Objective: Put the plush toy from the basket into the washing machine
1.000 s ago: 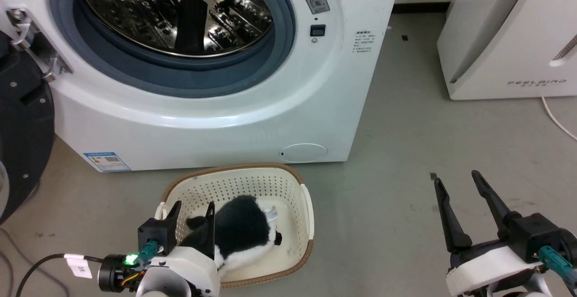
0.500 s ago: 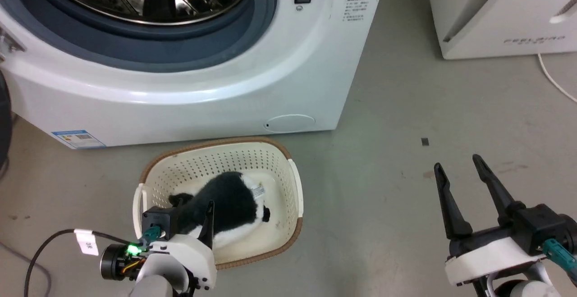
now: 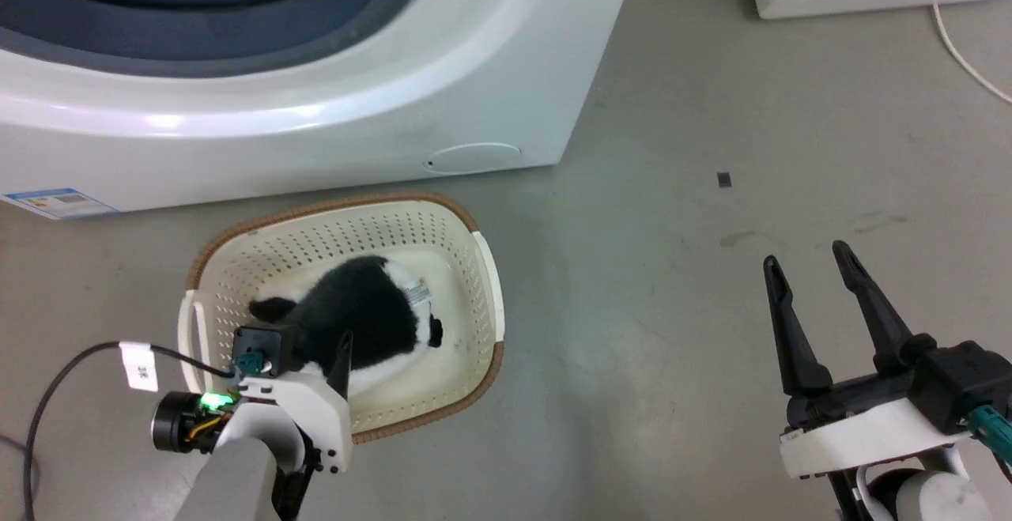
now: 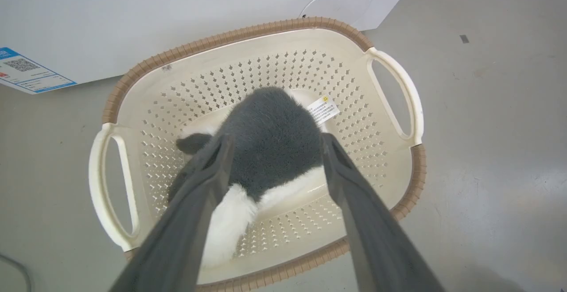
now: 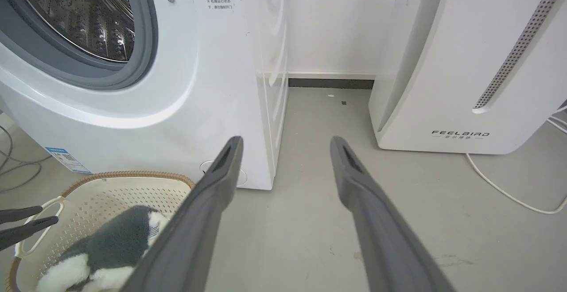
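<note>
The left gripper (image 4: pixel 275 138) has sunk into the basket (image 4: pixel 230 35), fingers wide astride the plush toy (image 4: pixel 266 119) lying there, seemingly ready to close; the right gripper (image 3: pixel 806 256), spread too, idles well clear of the basket.

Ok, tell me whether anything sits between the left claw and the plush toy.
Nothing visible does. The left claw hangs open over the basket, one finger on each side of the plush toy, no other object between them.

The basket (image 3: pixel 340 205) stands on the floor (image 3: pixel 672 307) just before the washing machine (image 3: pixel 395 94), with the plush toy (image 3: pixel 356 319) in it (near its middle). The left tool (image 4: pixel 275 139) straddles the toy; the right tool (image 3: pixel 806 254) hangs well to the right.
</note>
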Controlling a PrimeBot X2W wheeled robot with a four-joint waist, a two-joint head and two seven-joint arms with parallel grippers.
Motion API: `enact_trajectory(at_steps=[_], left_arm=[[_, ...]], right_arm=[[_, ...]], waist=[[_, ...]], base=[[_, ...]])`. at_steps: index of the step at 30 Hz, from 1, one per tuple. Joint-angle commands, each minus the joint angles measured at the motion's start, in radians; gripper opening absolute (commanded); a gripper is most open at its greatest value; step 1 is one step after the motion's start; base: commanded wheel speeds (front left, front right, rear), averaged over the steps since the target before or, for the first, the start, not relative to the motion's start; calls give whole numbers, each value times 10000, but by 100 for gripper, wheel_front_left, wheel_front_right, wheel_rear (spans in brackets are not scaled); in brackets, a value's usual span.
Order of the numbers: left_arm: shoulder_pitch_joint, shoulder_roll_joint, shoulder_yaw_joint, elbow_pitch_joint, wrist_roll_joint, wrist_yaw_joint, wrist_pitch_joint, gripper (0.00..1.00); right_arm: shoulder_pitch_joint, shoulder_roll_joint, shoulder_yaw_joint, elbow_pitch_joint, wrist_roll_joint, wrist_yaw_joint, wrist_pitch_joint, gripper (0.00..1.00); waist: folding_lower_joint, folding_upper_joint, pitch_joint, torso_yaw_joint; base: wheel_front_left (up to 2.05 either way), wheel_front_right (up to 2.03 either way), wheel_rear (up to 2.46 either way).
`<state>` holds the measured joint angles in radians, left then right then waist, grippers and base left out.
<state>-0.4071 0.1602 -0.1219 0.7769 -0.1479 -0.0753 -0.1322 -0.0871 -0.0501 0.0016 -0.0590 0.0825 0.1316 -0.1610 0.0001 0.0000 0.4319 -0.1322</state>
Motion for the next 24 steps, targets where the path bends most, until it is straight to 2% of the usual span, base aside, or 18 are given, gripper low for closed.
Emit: enact_trajectory(at_steps=[1,13,24], left_arm=[[-334,118,-79,275,-97,-71,2,100],[-1654,803,-854,1615,-445,-210,359,100],[-3219,1708,-1977,2766,-97,-310,399,100]], right_arm=[[-202,0,4,-84,79,-6,-105,100],[-509,0,113,-234,467,-7,-354,100],[-806,0,230,-313,806,-8,-583,100]], waist=[[-1,0,274,-164],[-1,0,1608,-687],[-1,0,2867,-1139]], base=[[0,0,0],[0,0,0],[0,0,0]])
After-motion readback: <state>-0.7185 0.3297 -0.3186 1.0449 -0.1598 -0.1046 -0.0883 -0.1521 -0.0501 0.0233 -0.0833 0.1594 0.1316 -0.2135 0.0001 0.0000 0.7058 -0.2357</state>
